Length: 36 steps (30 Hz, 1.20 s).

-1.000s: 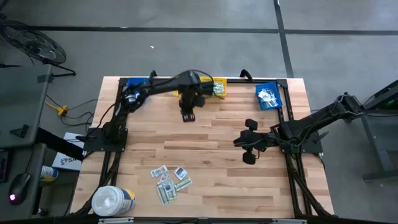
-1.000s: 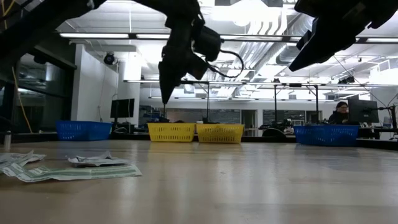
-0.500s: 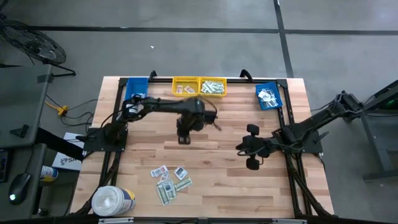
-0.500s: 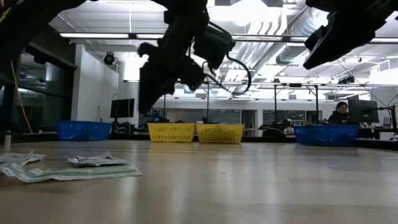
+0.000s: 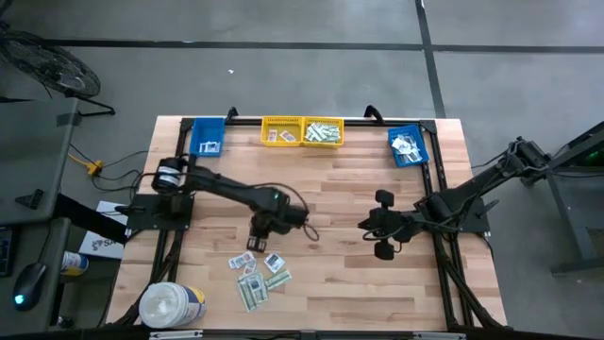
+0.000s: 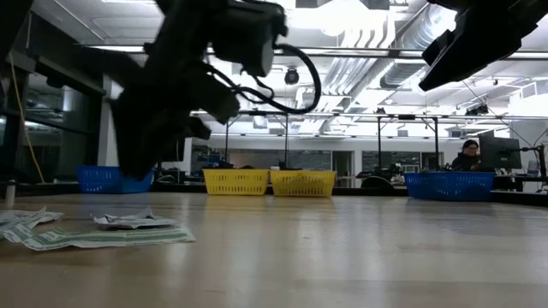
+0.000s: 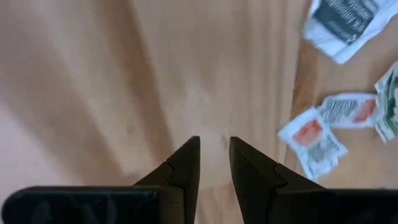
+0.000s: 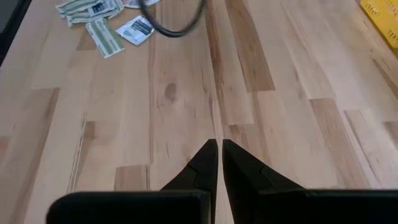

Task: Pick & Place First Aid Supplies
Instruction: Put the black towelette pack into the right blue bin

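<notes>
While the left gripper (image 5: pixel 253 244), jaws slightly apart and empty, was held just above the packets (image 5: pixel 259 274), the right gripper (image 5: pixel 361 223) was kept shut mid-table.

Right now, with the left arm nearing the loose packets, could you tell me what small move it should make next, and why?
Probably ease the left gripper down and onward to the red-marked packet beside its tips. Its fingers stand slightly apart and hold nothing, above bare wood just short of the pile. The right gripper waits shut, well off to the side.
</notes>
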Motion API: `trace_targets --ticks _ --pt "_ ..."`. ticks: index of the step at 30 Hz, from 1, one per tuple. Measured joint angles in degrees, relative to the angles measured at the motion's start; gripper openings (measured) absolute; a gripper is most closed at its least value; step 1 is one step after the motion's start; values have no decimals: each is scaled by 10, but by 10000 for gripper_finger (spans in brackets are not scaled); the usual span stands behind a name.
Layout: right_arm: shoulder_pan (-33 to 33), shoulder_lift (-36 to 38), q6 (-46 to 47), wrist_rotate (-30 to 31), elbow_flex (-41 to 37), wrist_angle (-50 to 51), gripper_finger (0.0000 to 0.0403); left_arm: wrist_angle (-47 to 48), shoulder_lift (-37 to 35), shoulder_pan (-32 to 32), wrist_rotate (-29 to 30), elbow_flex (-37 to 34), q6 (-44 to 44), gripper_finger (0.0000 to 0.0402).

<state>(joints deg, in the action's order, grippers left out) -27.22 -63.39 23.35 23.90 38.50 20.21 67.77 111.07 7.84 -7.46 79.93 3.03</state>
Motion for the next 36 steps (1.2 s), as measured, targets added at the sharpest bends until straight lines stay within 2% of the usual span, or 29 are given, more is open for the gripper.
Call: trace_targets --ticks 9,11,25,36 --pt "0 0 2 0 0 -8 16 -168 -22 44 -1 -95 2 85" --pt "0 0 2 0 0 -10 16 -179 -24 47 1 -104 1 85" --pt "0 0 2 0 0 -12 16 -197 -24 52 -5 -109 -6 85" --pt "0 0 2 0 0 -12 16 -177 -21 77 24 -61 -3 85"
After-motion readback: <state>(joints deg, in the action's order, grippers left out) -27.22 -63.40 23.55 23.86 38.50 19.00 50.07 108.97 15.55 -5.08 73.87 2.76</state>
